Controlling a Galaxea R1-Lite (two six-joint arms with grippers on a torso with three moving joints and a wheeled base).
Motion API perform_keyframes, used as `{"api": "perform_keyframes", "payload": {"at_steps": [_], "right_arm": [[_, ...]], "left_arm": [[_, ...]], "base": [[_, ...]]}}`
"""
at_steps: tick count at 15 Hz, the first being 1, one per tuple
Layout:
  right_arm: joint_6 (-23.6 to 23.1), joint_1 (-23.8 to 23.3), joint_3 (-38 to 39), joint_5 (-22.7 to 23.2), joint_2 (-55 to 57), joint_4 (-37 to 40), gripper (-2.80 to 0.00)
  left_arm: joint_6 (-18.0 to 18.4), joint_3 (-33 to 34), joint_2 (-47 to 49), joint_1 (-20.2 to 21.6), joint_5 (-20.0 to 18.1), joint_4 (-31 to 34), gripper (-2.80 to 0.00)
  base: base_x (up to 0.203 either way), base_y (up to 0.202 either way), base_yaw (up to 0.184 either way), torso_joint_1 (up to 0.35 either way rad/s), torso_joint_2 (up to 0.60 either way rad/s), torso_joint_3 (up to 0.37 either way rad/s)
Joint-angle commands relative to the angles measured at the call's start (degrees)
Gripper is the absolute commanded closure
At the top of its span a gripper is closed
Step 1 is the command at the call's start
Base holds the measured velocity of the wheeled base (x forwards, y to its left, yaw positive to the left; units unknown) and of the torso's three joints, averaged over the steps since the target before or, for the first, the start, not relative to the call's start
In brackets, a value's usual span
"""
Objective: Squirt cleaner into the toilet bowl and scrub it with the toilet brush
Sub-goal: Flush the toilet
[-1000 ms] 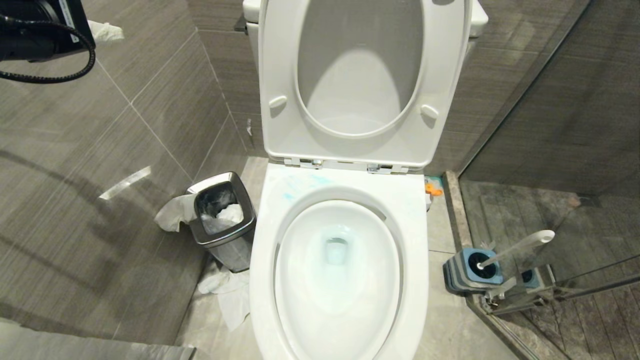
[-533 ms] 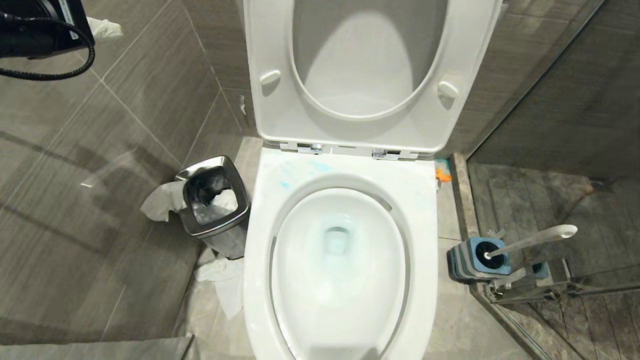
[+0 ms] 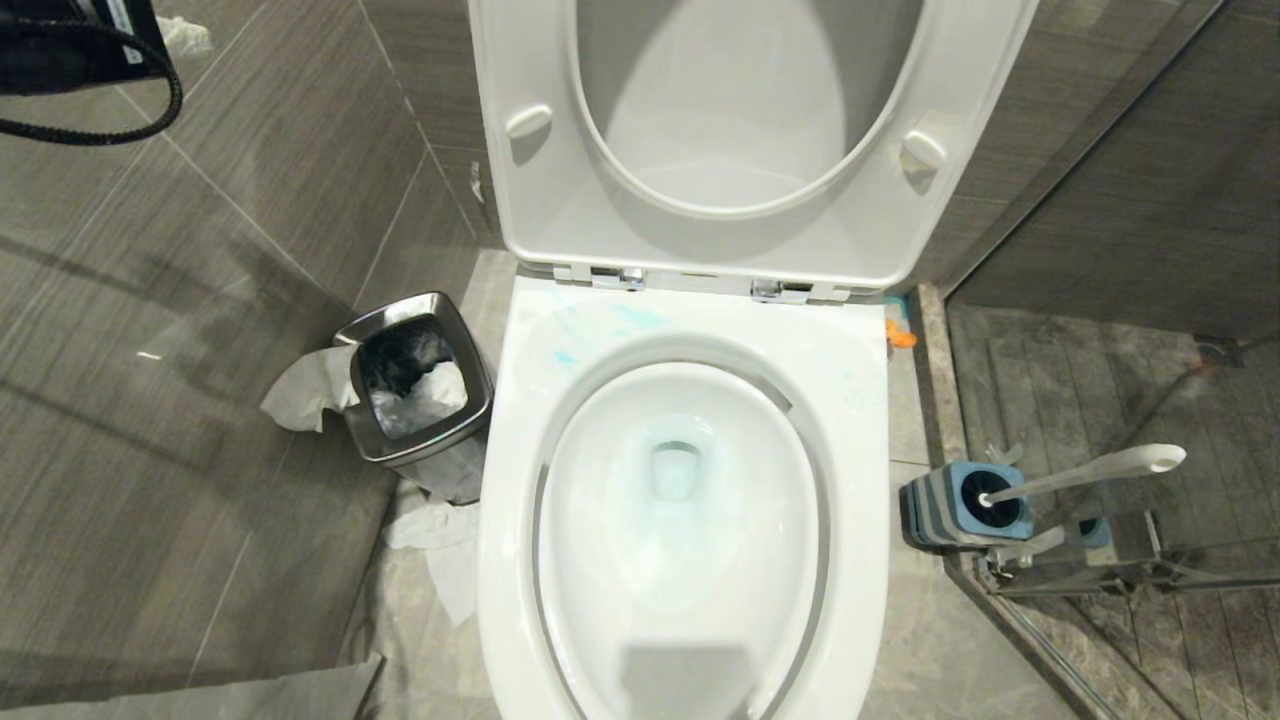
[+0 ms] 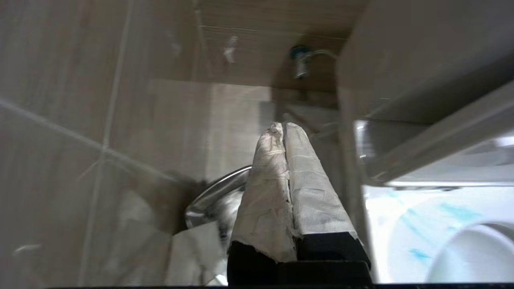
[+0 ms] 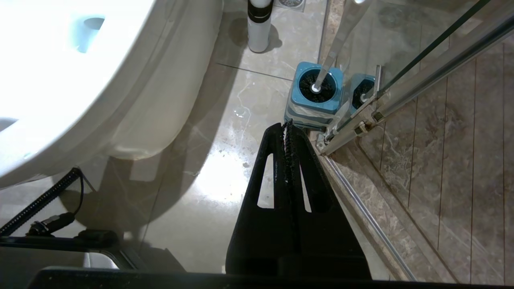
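Observation:
The toilet bowl (image 3: 690, 330) stands in the middle, seat and lid (image 3: 740, 250) raised, with blue streaks on its rim and pale blue water. To its right, the toilet brush (image 3: 1100, 468) sits head-down in a blue-and-grey holder (image 3: 945, 510). Behind the toilet's right side stands the cleaner (image 5: 259, 24), a white bottle with a dark band; only its orange collar (image 3: 898, 335) shows in the head view. My left gripper (image 4: 281, 126), fingers wrapped in white tape, is shut and empty, high at the left by the wall (image 3: 185, 35). My right gripper (image 5: 287, 126) is shut and empty, low over the floor near the holder (image 5: 317, 90).
A square steel bin (image 3: 415, 385) stuffed with tissue stands left of the toilet, with crumpled paper (image 3: 440, 560) on the floor beside it. A glass shower door on a metal rail (image 3: 1080, 578) closes off the right. A tiled wall runs along the left.
The whole head view has shifted: the camera moved, so the toilet looks larger and sits higher in frame. The toilet, brush and bin keep their places. The left arm shows less at the corner.

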Motion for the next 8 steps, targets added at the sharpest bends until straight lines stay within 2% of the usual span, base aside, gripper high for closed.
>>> {"api": "perform_keyframes", "payload": {"at_steps": [1,3,5,6,8], "right_arm": [[0.0,0.0,0.0,0.0,0.1,0.0,0.0],[0.0,0.0,0.0,0.1,0.1,0.0,0.0],[0.0,0.0,0.0,0.0,0.1,0.0,0.0],[0.0,0.0,0.0,0.1,0.1,0.0,0.0],[0.0,0.0,0.0,0.1,0.1,0.0,0.0]], "left_arm": [[2.3,-0.4,0.5,-0.4,3.5,2.6,0.0],[4.3,-0.4,0.4,-1.2,3.2,4.5,0.0],[3.0,-0.4,0.2,-1.4,-0.3,0.8,0.0],[1.8,-0.4,0.4,-1.6,-1.8,-3.9,0.0],[-2.9,-0.4,1.9,-3.2,-2.6,-16.8,0.0]], "base": [[0.0,0.0,0.0,0.0,0.0,0.0],[0.0,0.0,0.0,0.0,0.0,0.0],[0.0,0.0,0.0,0.0,0.0,0.0],[0.0,0.0,0.0,0.0,0.0,0.0],[0.0,0.0,0.0,0.0,0.0,0.0]]}}
